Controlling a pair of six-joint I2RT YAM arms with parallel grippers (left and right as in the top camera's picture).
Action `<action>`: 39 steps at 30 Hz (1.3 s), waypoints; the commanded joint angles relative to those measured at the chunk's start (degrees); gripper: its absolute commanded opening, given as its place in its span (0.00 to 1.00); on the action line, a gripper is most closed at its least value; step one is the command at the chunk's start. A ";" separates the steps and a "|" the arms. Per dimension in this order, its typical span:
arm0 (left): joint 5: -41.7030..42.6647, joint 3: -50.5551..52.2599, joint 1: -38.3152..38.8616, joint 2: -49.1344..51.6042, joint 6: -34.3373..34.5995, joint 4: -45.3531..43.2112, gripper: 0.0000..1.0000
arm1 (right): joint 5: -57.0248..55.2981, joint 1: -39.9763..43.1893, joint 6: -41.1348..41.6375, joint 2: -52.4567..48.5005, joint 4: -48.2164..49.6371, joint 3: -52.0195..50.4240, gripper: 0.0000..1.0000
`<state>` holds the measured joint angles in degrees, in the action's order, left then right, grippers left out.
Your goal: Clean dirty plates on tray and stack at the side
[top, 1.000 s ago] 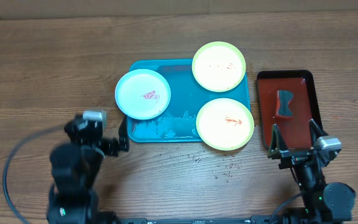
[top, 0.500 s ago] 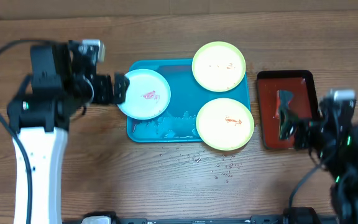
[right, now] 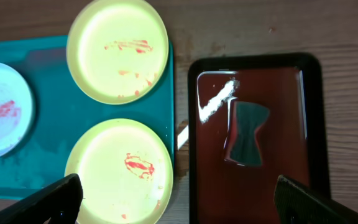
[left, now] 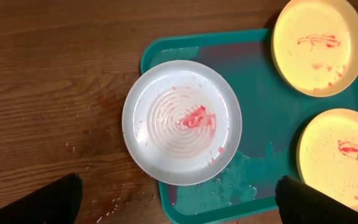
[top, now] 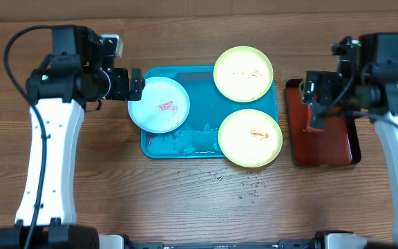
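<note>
The turquoise tray holds a pale blue-white plate on its left, overhanging the rim, and two yellow-green plates, one at the back right and one at the front right. All three carry red smears. My left gripper is open and empty at the white plate's left edge. From the left wrist view, that plate lies ahead of the wide-spread fingertips. My right gripper hovers open and empty over the dark red tray's left side.
Clear liquid lies on the turquoise tray's front left. The dark red black-rimmed tray sits right of it, with a grey bow-tie-shaped object in liquid. Crumbs or droplets speckle the wood in front.
Both arms have reached forward from the table's near edge. The left one now sits beside the white plate and the right one over the red tray. The plates have not moved.
</note>
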<state>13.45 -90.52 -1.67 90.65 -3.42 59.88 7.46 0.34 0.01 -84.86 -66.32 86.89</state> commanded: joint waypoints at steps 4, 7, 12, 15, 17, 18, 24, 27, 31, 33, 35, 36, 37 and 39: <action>-0.61 -1.20 -0.59 3.61 -1.33 -0.52 1.00 | 4.76 0.22 -0.04 -6.23 5.79 1.64 1.00; -2.99 -1.20 -0.57 3.74 -1.29 -1.53 1.00 | 3.43 0.22 -0.02 -7.91 6.69 1.64 0.51; -6.69 -1.20 -0.57 3.74 -1.31 -3.13 1.00 | -10.97 2.03 11.26 -9.84 4.22 1.55 0.65; -7.17 -1.20 -0.57 3.74 -1.29 -3.63 1.00 | -13.00 3.72 13.77 -11.19 2.84 1.44 0.65; -8.04 -1.20 -0.57 3.74 -1.29 -4.07 1.00 | -12.76 4.52 13.77 -12.59 2.21 1.14 0.66; -8.17 -1.20 -0.57 3.74 -1.29 -4.33 1.00 | -12.76 4.83 13.73 -13.57 1.97 0.66 0.66; -9.68 -1.20 -0.57 3.74 -1.29 -4.55 1.00 | -12.79 5.01 11.45 -18.88 3.28 -1.33 0.65; -9.66 -1.20 -0.57 3.74 -1.29 -4.57 1.00 | -12.79 5.01 10.03 -21.42 3.63 -1.33 0.62; -9.66 -1.20 -0.57 3.74 -1.31 -4.22 1.00 | -12.98 5.01 8.48 -24.33 2.97 -1.33 0.61; -9.66 -1.20 -0.57 3.74 -1.31 -4.22 1.00 | -12.66 5.01 8.48 -25.99 3.02 -1.33 0.59; -9.66 -1.20 -0.57 3.74 -1.31 -4.28 1.00 | -11.87 5.01 8.50 -27.56 2.89 -1.36 0.54; -9.66 -1.20 -0.57 3.74 -1.31 -4.28 1.00 | -11.63 5.01 8.50 -28.46 2.75 -1.36 0.52; -9.64 -1.20 -0.57 3.74 -1.31 -4.28 1.00 | -11.67 5.01 8.50 -29.14 2.60 -1.36 0.47; -9.64 -1.20 -0.57 3.74 -1.31 -4.24 1.00 | -11.67 5.01 8.50 -30.73 2.54 -1.36 0.44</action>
<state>4.21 -90.54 -1.98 94.43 -3.57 55.70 -4.49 5.37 8.75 -113.51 -63.88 85.76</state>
